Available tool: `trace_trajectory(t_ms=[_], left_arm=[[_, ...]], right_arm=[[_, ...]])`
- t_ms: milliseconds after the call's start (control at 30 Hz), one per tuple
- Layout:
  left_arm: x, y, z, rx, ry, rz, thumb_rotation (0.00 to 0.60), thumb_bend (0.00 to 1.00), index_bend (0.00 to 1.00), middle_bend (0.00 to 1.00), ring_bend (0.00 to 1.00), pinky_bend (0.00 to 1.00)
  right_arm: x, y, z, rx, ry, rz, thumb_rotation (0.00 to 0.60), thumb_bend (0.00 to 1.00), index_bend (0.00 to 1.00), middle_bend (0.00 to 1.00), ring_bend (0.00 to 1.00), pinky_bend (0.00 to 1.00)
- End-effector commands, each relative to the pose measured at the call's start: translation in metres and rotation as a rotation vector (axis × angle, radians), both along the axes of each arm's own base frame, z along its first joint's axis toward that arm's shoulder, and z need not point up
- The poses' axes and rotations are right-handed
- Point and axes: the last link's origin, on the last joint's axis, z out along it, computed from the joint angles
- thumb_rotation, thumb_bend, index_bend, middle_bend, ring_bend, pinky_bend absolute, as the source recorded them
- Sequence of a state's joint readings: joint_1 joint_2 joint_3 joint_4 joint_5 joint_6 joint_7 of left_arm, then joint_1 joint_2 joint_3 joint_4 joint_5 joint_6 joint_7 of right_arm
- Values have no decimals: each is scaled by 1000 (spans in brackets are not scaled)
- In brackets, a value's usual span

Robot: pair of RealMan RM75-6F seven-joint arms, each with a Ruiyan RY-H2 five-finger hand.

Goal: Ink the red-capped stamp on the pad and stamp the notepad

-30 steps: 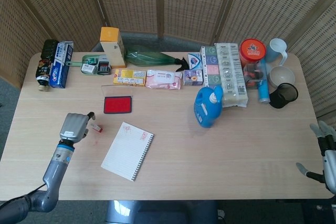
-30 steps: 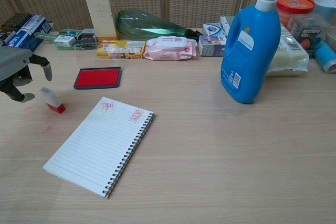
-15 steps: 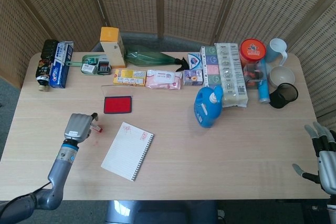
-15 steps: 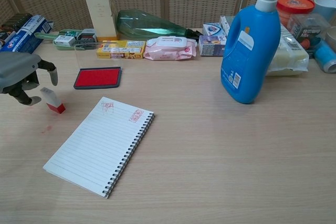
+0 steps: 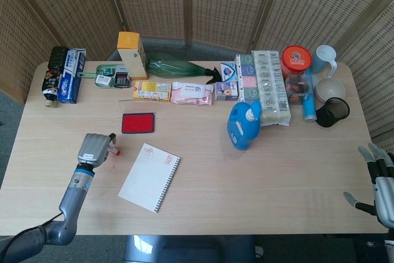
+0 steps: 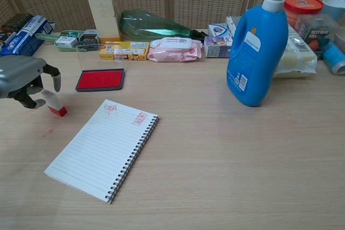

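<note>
Woven rattan screens back a pale wooden table (image 5: 258,183), with goods ranged along its far edge. The ink pad (image 6: 100,79), red in a dark tray, lies left of centre. Nearer, a spiral notepad (image 6: 102,149) lies open at an angle; two red stamp marks show near its far end.

The red-capped stamp (image 6: 53,104) lies tilted on the table left of the notepad, red end toward the near right, apart from both pad and notepad. In the chest view it lies between the thumb and one finger of the left hand (image 6: 24,79). The fingers (image 6: 56,77) curl down around the white body without visibly closing on it. Whether any finger touches it cannot be told. The head view shows this hand (image 5: 93,149) just left of the stamp (image 5: 114,149).

The right hand (image 5: 381,180) hangs off the table's near right corner, fingers apart, holding nothing.

A blue detergent bottle (image 6: 257,47) stands right of centre. Along the far edge, left to right: a blue carton (image 5: 71,76), a tall yellow-topped box (image 6: 101,5), a green bottle (image 6: 153,26) lying on its side, a yellow box (image 6: 124,50), a pink wipes pack (image 6: 174,49), and a red-lidded tub (image 5: 296,58).
</note>
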State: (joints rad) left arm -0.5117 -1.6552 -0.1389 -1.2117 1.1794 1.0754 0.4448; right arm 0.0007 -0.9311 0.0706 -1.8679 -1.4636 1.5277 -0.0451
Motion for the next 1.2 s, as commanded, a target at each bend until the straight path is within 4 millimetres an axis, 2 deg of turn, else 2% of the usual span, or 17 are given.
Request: trace_trajectory(t_ms=[33,300,667,967,1200], left_arm=[[-1,0,-1,-1,16,0,600,324,458,1000,1000,1000],[0,3,-4,-4,33,1,600,349,477,1000,1000,1000],[2,4,-6,-3,43,5,600,386,630,1000,1000,1000],[12,8,3,21,20,-36,600,387,660,1000,1000,1000],[29,33,16,51,-7,-84,600,384,660,1000,1000,1000]], right_arm=[[0,0,0,2,0,-1,600,66,70,11,0,0],[0,0,0,3,1,-6,600,66,70,11,0,0],[-1,-1,-1,10,0,-10,600,66,70,11,0,0],[-1,-1,-1,13,0,-12,600,66,70,12,0,0],[-3,-3,-4,19,5,-22,600,66,70,11,0,0]])
